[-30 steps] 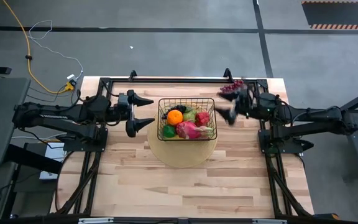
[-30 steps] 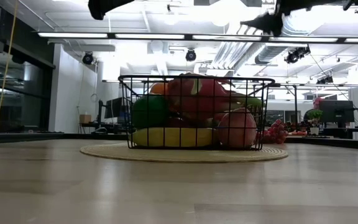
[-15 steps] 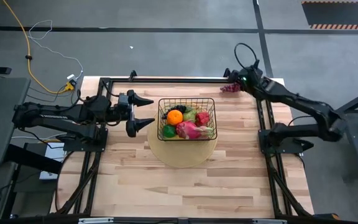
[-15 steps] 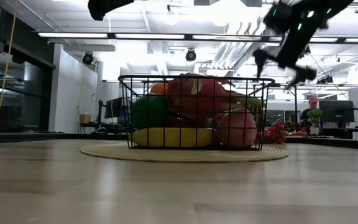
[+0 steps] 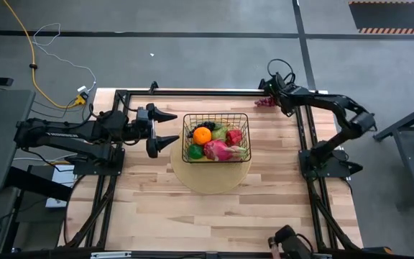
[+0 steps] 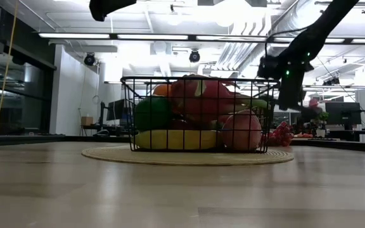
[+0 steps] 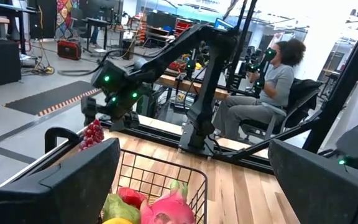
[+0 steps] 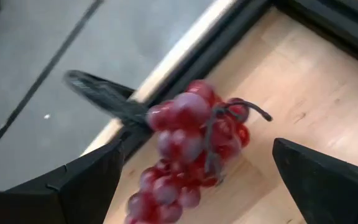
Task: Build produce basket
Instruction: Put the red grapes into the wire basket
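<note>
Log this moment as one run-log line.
stage: reaching for grapes | right gripper: open, over grapes at far right table corner | left gripper: open, waiting left of basket | basket: holds fruit

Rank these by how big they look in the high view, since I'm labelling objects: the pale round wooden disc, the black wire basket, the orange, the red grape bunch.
1. Pale round wooden disc
2. Black wire basket
3. Orange and red grape bunch: these look alike in size, so unranked.

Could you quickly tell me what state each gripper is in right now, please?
Left gripper: open, empty, beside the basket.
Right gripper: open, over the red grapes at the table's far corner, not gripping them.
</note>
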Controlling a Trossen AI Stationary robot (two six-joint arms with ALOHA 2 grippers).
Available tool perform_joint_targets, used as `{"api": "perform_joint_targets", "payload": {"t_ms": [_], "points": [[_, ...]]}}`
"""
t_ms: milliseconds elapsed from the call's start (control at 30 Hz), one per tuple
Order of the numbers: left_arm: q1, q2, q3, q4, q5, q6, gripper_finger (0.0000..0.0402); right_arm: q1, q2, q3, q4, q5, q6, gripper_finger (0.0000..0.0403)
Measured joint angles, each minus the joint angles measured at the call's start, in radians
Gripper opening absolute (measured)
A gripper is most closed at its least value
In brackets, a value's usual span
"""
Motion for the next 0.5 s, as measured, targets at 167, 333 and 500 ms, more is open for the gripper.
{"api": "perform_joint_targets", "payload": {"t_ms": [167, 333, 500], "points": [[0.000, 0.000, 0.000, 0.000, -0.001, 0.001, 0.0400, -0.017, 0.081, 0.000, 0.030, -0.026, 0.024, 0.0399], [0.000, 0.000, 0.000, 0.000, -0.001, 0.001, 0.0400, -0.015, 0.135, 0.018, 0.030, -0.009, 0.059, 0.0389], [0.000, 0.000, 0.000, -0.002, -0.003, 0.001, 0.0400, -0.017, 0.145, 0.034, 0.020, 0.004, 0.084, 0.0338]]}}
